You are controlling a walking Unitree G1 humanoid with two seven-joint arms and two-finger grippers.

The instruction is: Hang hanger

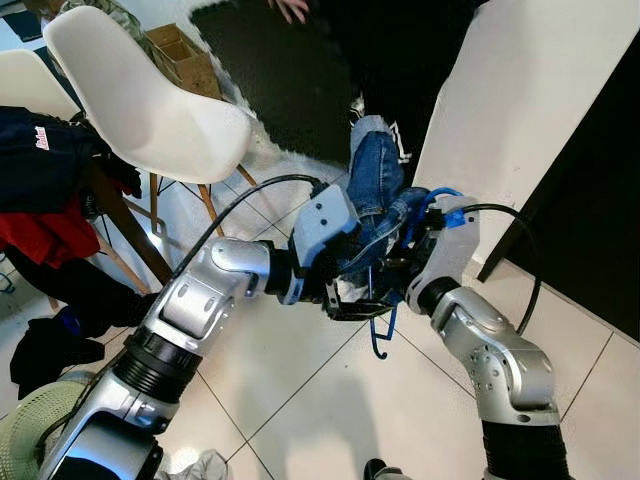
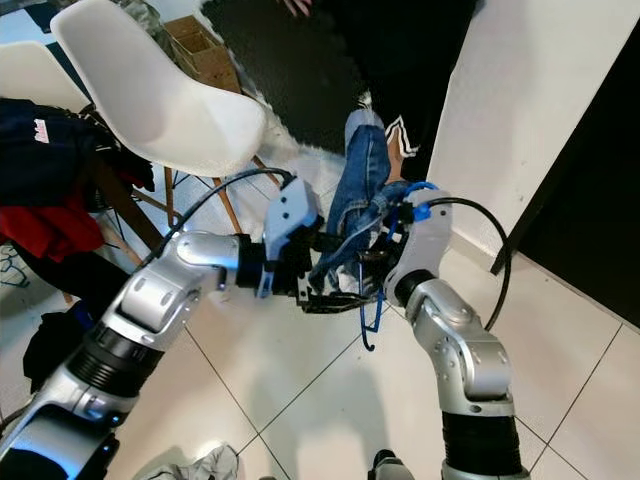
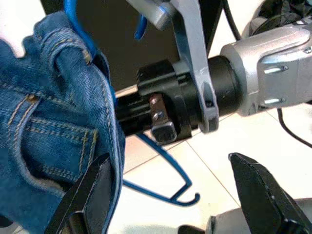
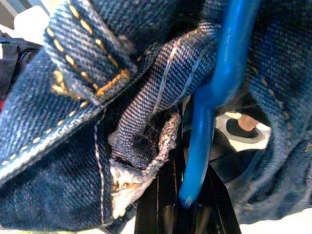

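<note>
Above the tiled floor [image 1: 300,370], between both grippers: jeans [image 1: 378,185] bunched on a blue hanger [image 1: 383,325], hook dangling below. Left gripper [image 3: 170,195] spread wide, jeans against one finger, gripping nothing. Right gripper [image 1: 395,262] buried in denim; finger state unreadable. Far left, white chair [image 1: 140,95]; illegible white label on dark clothes [image 1: 45,150].
</note>
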